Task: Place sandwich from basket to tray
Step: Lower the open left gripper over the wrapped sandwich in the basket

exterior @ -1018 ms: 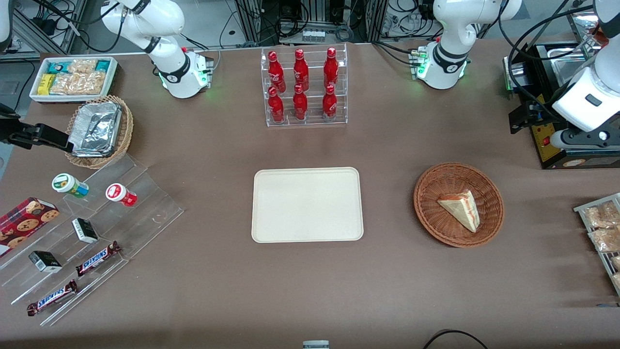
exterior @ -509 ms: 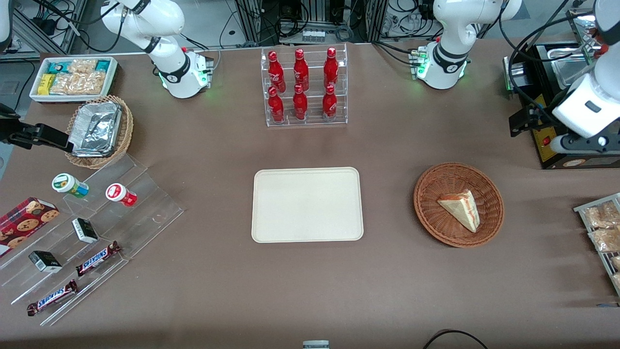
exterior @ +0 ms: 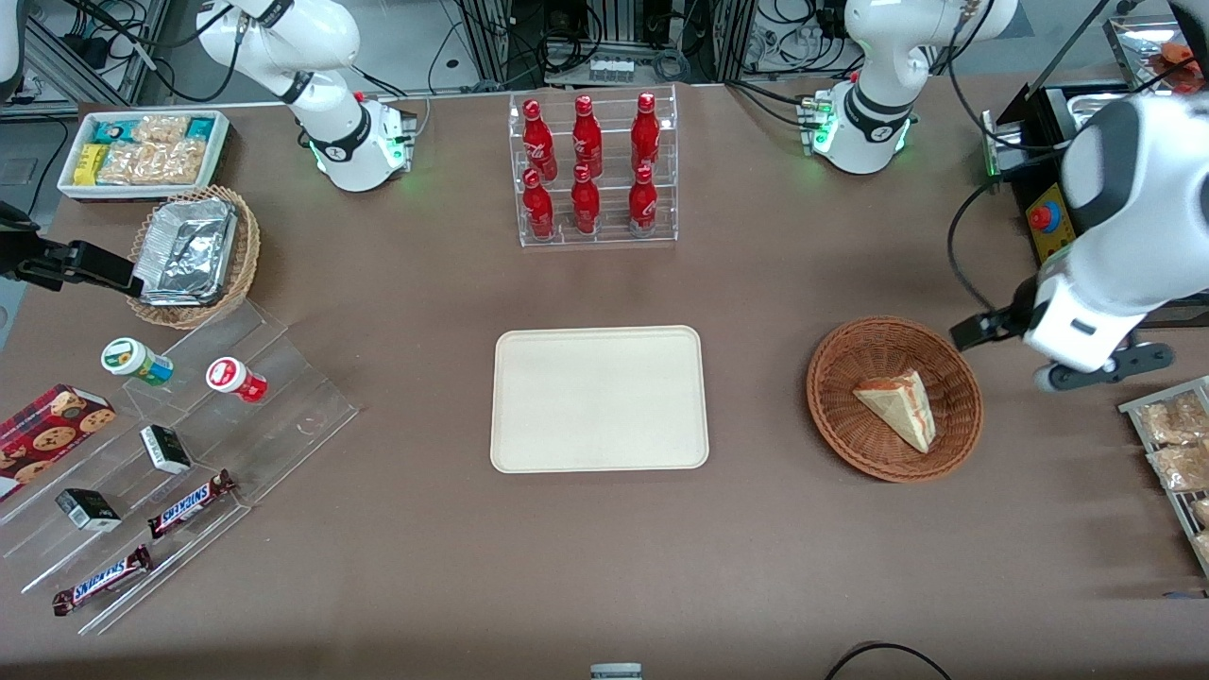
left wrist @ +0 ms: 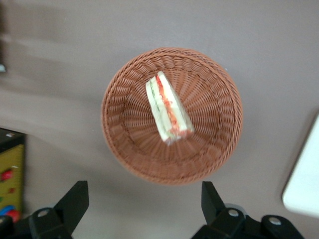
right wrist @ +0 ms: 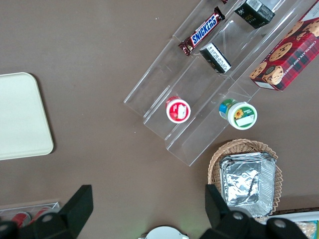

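The sandwich [exterior: 899, 406], a pale wedge with red and green filling along its edge, lies inside the round reddish-brown basket [exterior: 831, 364]. The cream tray [exterior: 599, 399] lies flat at mid-table, beside the basket toward the parked arm's end, with nothing on it. My left gripper [exterior: 1077, 354] hangs above the table just off the basket's rim, toward the working arm's end. In the left wrist view the gripper [left wrist: 142, 199] is open, its black fingers [left wrist: 75, 199] wide apart with nothing between them. Ahead of them are the basket [left wrist: 119, 144], the sandwich [left wrist: 168, 112] and a corner of the tray [left wrist: 304, 189].
A clear rack of red bottles [exterior: 593, 170] stands farther from the front camera than the tray. A black machine with a yellow panel [exterior: 1048, 227] and a wire rack of snack packets [exterior: 1171, 444] flank my arm. A stepped acrylic stand [exterior: 179, 444] with snacks lies toward the parked arm's end.
My left arm has swung down from over the black machine, nearer the front camera and closer to the basket. Sandwich, basket and tray have not moved.
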{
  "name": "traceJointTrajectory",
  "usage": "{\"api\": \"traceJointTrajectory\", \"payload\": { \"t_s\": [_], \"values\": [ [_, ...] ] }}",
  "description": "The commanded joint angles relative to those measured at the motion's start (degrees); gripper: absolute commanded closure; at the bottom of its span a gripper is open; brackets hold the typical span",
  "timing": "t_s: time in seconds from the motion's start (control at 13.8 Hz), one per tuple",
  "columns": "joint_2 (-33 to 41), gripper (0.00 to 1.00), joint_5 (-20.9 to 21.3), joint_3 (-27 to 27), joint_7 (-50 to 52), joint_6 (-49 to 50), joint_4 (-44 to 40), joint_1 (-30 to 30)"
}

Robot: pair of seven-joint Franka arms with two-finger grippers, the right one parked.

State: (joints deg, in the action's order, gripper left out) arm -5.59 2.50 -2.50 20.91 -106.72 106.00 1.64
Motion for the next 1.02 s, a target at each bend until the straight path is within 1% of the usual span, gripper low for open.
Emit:
{"api": "traceJointTrajectory", "payload": {
  "t_s": [0.0, 0.07, 0.22, 0.36, 0.95],
  "values": [
    [2.51, 0.00, -3.79, 0.82, 7.45, -12.75, 10.51, -0.06],
    [2.60, 0.00, -4.77, 1.52, 9.92, -17.60, 13.51, -0.06],
    [2.51, 0.00, -5.04, 1.53, 13.18, -25.69, 18.96, -0.06],
    [1.20, 0.00, -5.04, 1.53, 14.86, -32.03, 22.14, 0.03],
    [-5.13, 0.00, -4.96, 1.27, 19.17, -39.08, 23.38, 0.82]
  ]
}}
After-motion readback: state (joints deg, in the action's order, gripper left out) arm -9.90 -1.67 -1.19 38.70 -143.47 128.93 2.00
